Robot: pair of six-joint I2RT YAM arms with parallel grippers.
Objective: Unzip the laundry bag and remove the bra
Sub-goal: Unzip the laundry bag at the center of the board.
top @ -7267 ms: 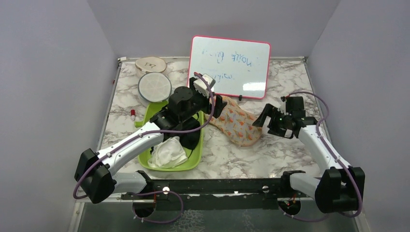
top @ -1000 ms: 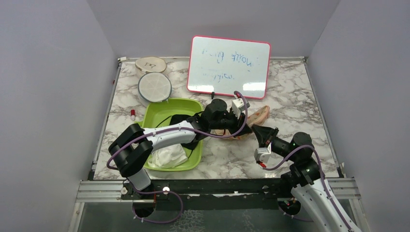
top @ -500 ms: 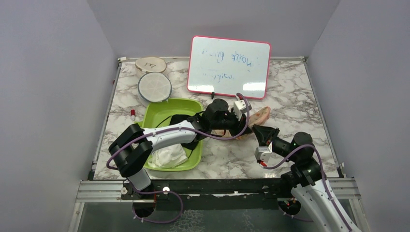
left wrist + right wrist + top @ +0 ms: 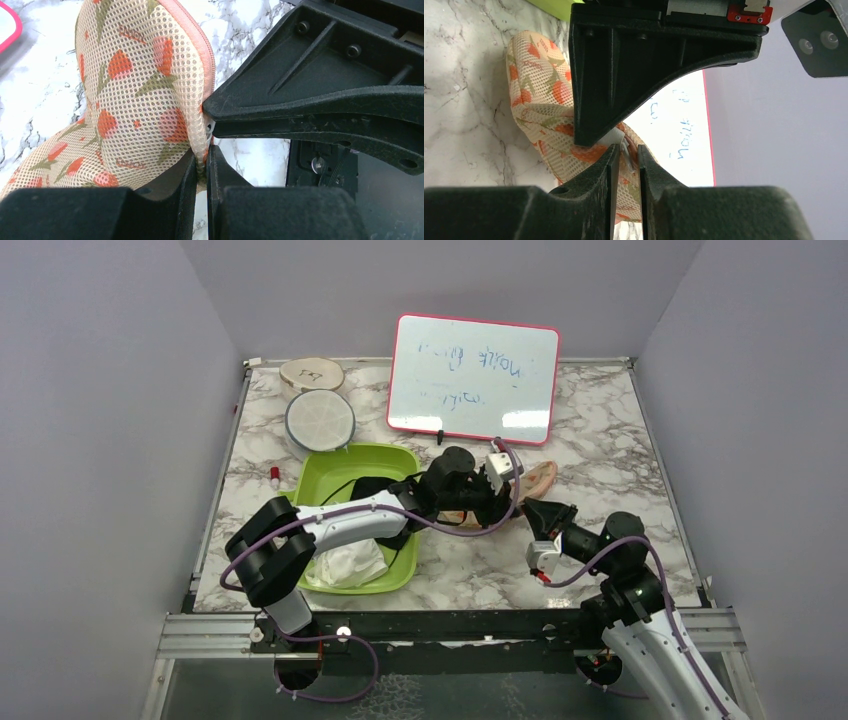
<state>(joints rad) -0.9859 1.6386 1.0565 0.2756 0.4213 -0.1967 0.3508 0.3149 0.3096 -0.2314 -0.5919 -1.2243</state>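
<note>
Well, the whiteboard (image 4: pixel 473 378) beyond the laundry bag (image 4: pixel 541 478) bears unreadable scrawl.

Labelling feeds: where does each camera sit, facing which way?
Top external: above, behind, looking down on the marble table; left arm, right arm show.
Left wrist: on the left arm, along the left tool pinching the peach leaf-printed mesh laundry bag.
Right wrist: looks past the right tool toward the pink-framed whiteboard.
Both wrist views share the bag.

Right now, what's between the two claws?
Only the zippered edge of the laundry bag. The left claw pinches it; the right claw touches it, as the left wrist view shows.
</note>
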